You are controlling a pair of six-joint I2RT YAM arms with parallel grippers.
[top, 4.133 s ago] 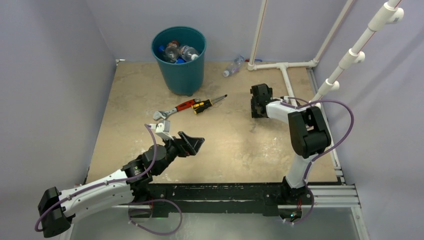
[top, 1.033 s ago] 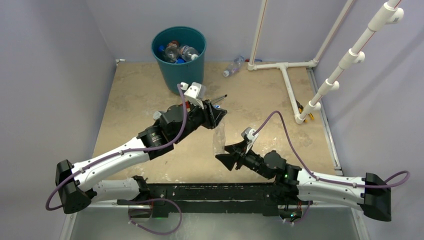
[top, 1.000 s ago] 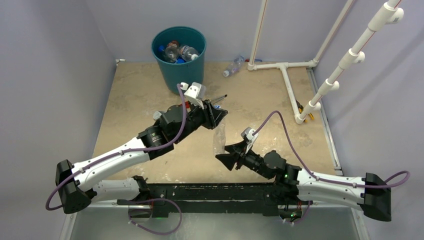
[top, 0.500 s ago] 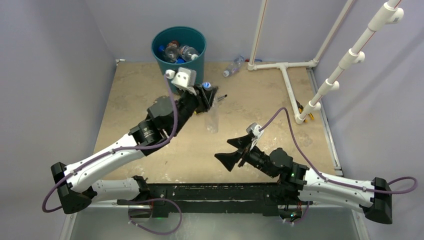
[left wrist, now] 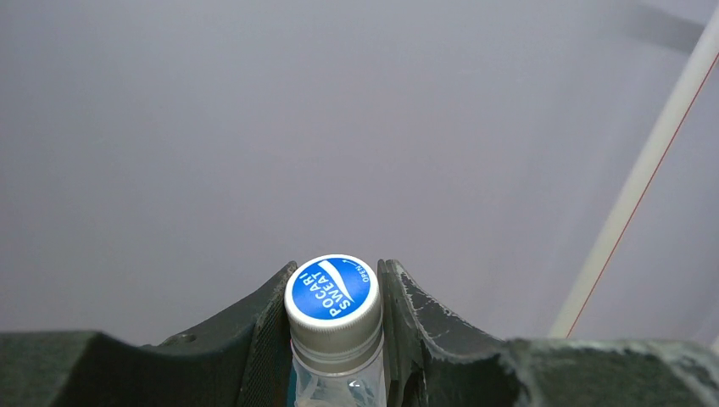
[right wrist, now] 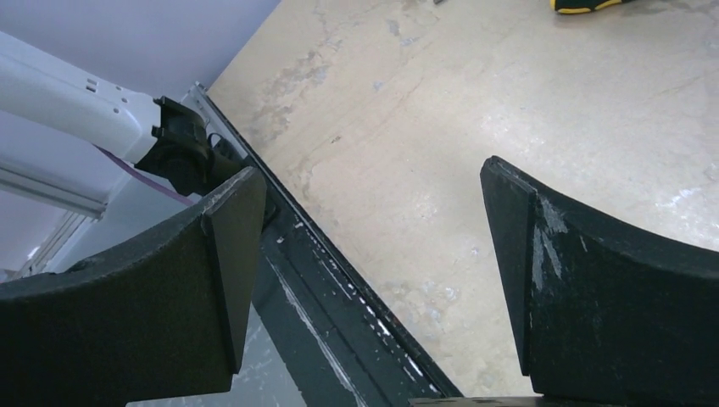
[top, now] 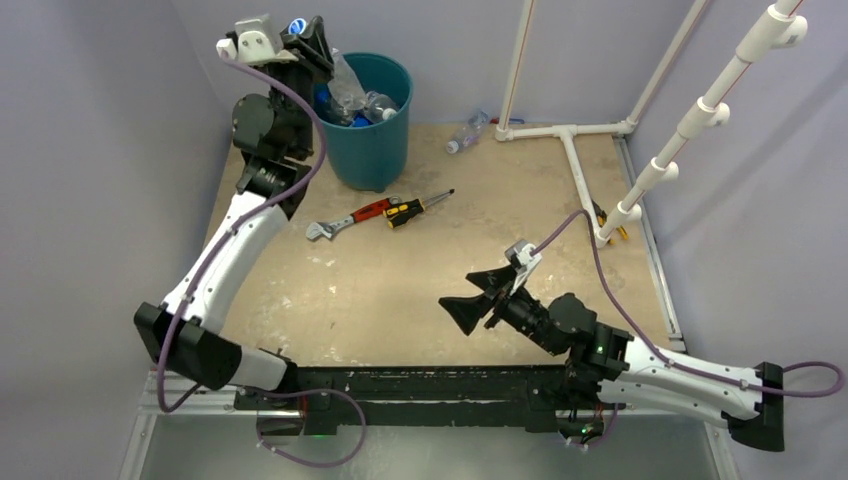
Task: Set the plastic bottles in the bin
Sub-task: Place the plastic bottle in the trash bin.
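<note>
Left claw (top: 312, 38) was clamped on the neck of a clear bottle (top: 345, 75), raised high in the upper left of the overhead view, just left of the bin (top: 375, 150). The blue cap (top: 297, 25) sat at the claw, and the clear body slanted down and to the right, overlapping the left part of the bin's open mouth in that view; whether it touched the rim could not be told. In the left wrist view the two dark fingers (left wrist: 254, 348) pressed on either side of the neck just below the cap, which carried white lettering, with a plain grey wall (left wrist: 254, 127) behind.

Several other bottles (top: 368, 104) lay inside the bin, which stood at the far edge of the table (top: 300, 285), upper middle of the frame. One loose bottle (top: 467, 132) lay on its side on the table to the right of the bin, near the foot of a white pipe frame (top: 572, 131). A wrench (top: 345, 220) and a screwdriver (top: 418, 207) lay end to end just below the bin.

The right claw (top: 458, 290) hovered in the lower middle of the frame with its fingers spread wide apart and nothing between them; its wrist view showed only bare table in the gap
</note>
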